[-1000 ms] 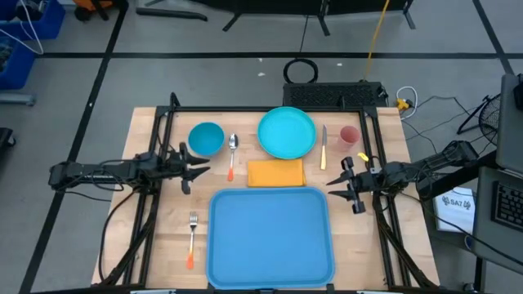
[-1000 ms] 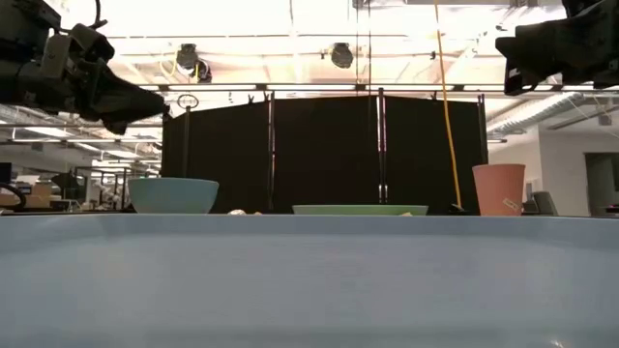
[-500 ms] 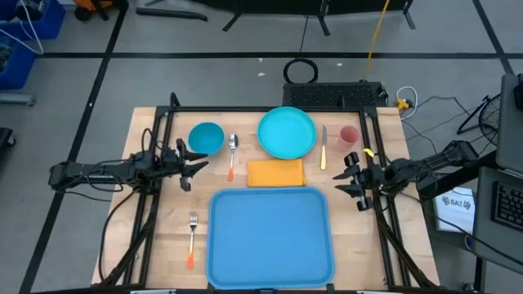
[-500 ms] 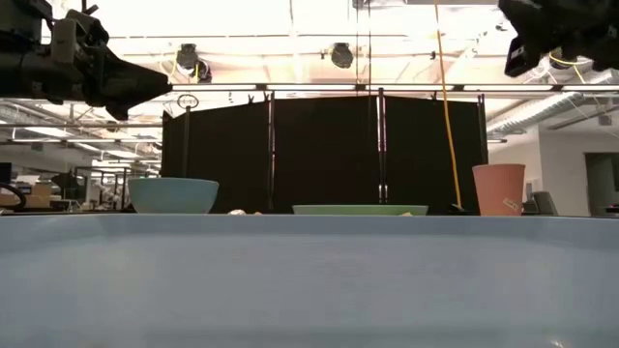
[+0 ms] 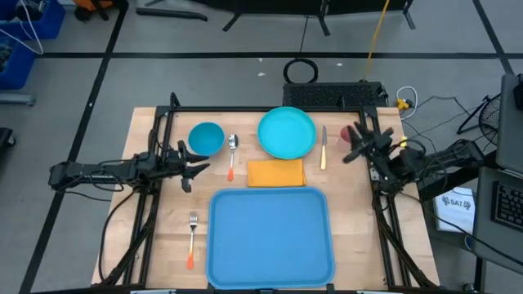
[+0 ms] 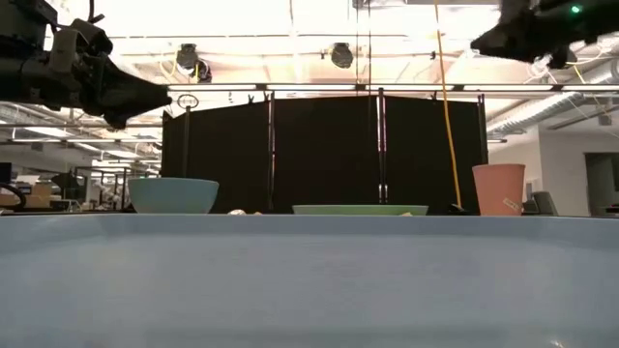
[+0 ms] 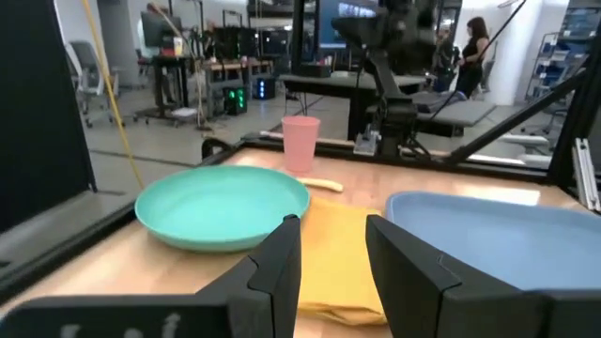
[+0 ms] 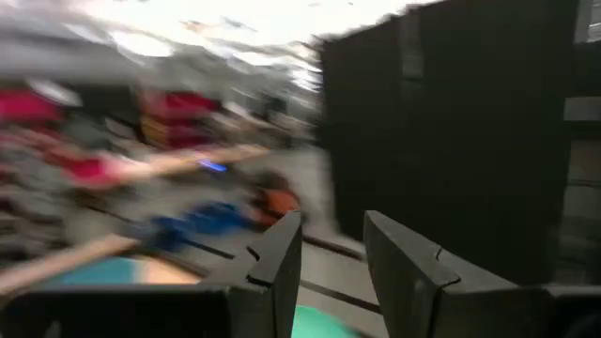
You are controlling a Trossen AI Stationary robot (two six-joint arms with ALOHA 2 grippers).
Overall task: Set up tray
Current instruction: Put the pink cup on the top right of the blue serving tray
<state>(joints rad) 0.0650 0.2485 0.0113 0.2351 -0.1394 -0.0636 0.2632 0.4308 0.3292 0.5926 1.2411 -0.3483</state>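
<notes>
The large blue tray [image 5: 271, 237] lies flat at the table's near middle and fills the low view's foreground [image 6: 309, 280]. Beyond it lie an orange-yellow napkin [image 5: 276, 172], a turquoise plate [image 5: 287, 132], a blue bowl [image 5: 206, 138], a spoon [image 5: 232, 155], a knife [image 5: 324, 147] and a pink cup [image 5: 349, 136]. A fork [image 5: 191, 238] lies left of the tray. My left gripper [image 5: 196, 166] hovers open near the bowl and spoon, and its own view [image 7: 333, 225] faces the napkin [image 7: 338, 258]. My right gripper [image 5: 351, 144] hovers open beside the cup.
A dark metal frame [image 5: 270, 109] runs along the table's far and side edges. Bare wood shows left of the tray around the fork and right of the tray [image 5: 355, 237]. A person [image 7: 472, 47] stands in the room far behind.
My right gripper has swung from beside the tray's far right corner toward the table's far edge, up to the pink cup, turning so that it points far-left; its wrist view is blurred by the motion. Nothing on the table has moved.
</notes>
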